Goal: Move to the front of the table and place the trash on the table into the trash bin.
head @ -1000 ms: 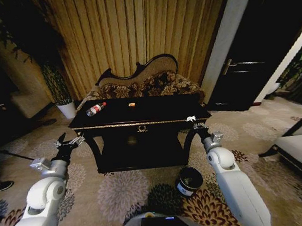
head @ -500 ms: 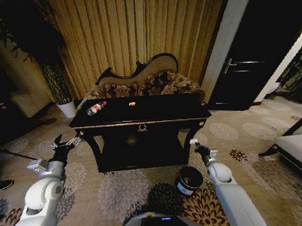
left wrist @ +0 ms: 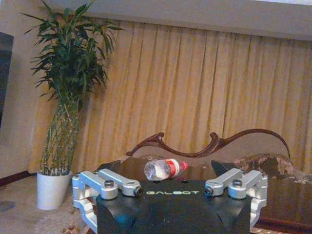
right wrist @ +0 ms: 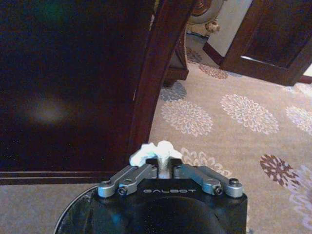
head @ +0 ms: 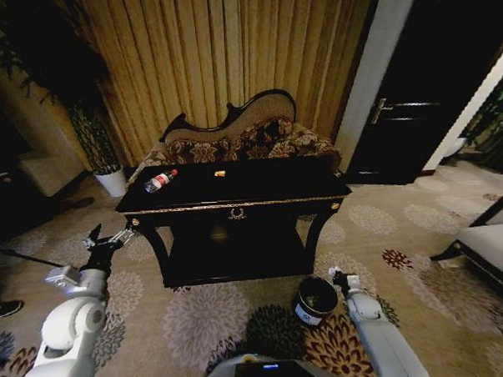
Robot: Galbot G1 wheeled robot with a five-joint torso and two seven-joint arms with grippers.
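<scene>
The black gold-trimmed table (head: pixel 236 207) stands straight ahead. On its far left lies a clear bottle (head: pixel 160 182) with a red label, and a tiny orange-yellow scrap (head: pixel 220 174) sits near the back middle. My right gripper (head: pixel 335 276) is low on the right, at the rim of the black trash bin (head: pixel 315 301). In the right wrist view it (right wrist: pixel 165 168) is shut on a white crumpled scrap (right wrist: pixel 155 150), with the bin rim (right wrist: pixel 73 214) just below. My left gripper (head: pixel 105 245) hangs open left of the table. From its wrist view (left wrist: pixel 171 190) the bottle (left wrist: pixel 164 169) lies farther off.
A floral sofa (head: pixel 241 139) stands behind the table, before gold curtains. A plant in a white pot (head: pixel 111 183) is at the back left. A table leg (right wrist: pixel 157 73) rises close beside my right gripper. Patterned carpet lies open to the right, up to a dark door (head: pixel 399 132).
My right gripper has come down from the table's front right corner to the bin's rim, carrying the white scrap. The left arm has hardly moved.
</scene>
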